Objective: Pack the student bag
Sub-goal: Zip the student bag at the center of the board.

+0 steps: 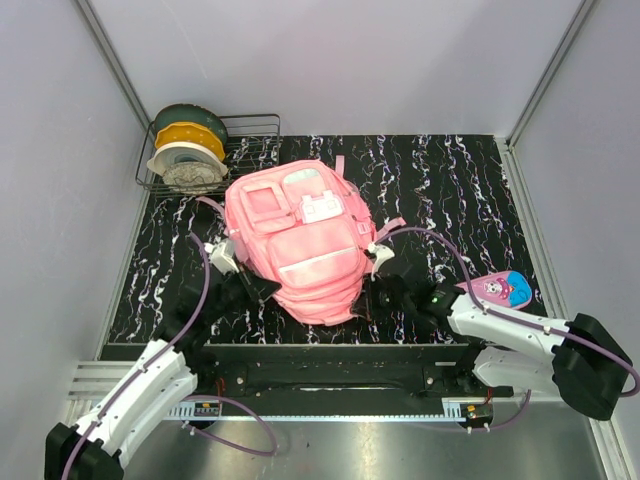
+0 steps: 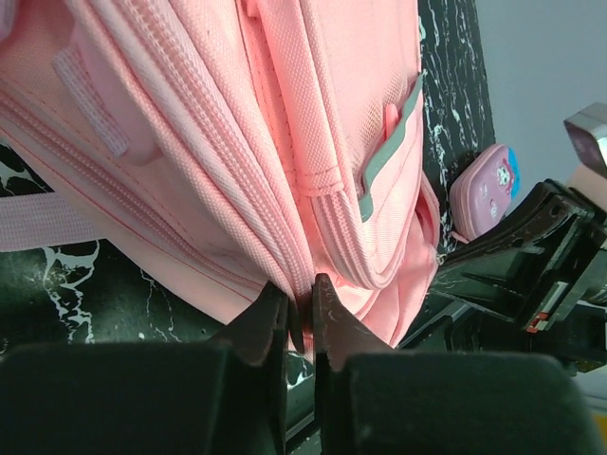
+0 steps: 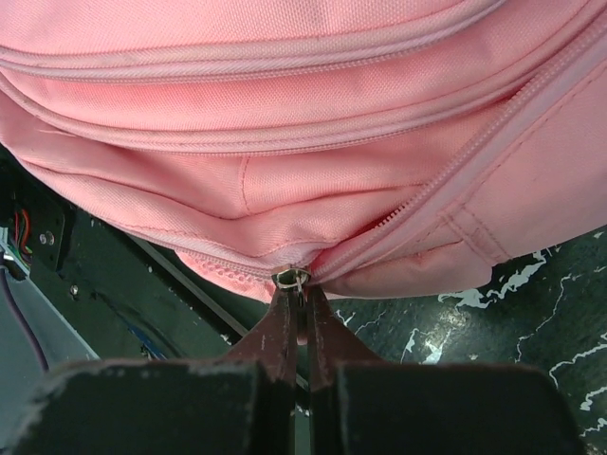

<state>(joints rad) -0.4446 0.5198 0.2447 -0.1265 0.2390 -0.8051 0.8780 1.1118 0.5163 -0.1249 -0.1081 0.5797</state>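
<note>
The student bag (image 1: 300,240), a large pink backpack, lies flat mid-table with its front pockets facing up. At the bag's near left edge my left gripper (image 1: 262,290) pinches a fold of pink fabric beside the zipper seams (image 2: 302,289). My right gripper (image 1: 372,290) is at the near right corner. In the right wrist view its jaws (image 3: 300,294) are shut on the pull of the metal zipper slider (image 3: 292,278), where the bag's (image 3: 285,95) zipper line ends. In the left wrist view the bag (image 2: 237,142) fills most of the frame.
A small pink-purple cartoon pencil case (image 1: 503,290) lies right of the bag, beside the right arm; it also shows in the left wrist view (image 2: 486,190). A wire rack (image 1: 255,125) at the back left holds plates and bowls. Grey walls enclose the black marbled table (image 1: 450,190).
</note>
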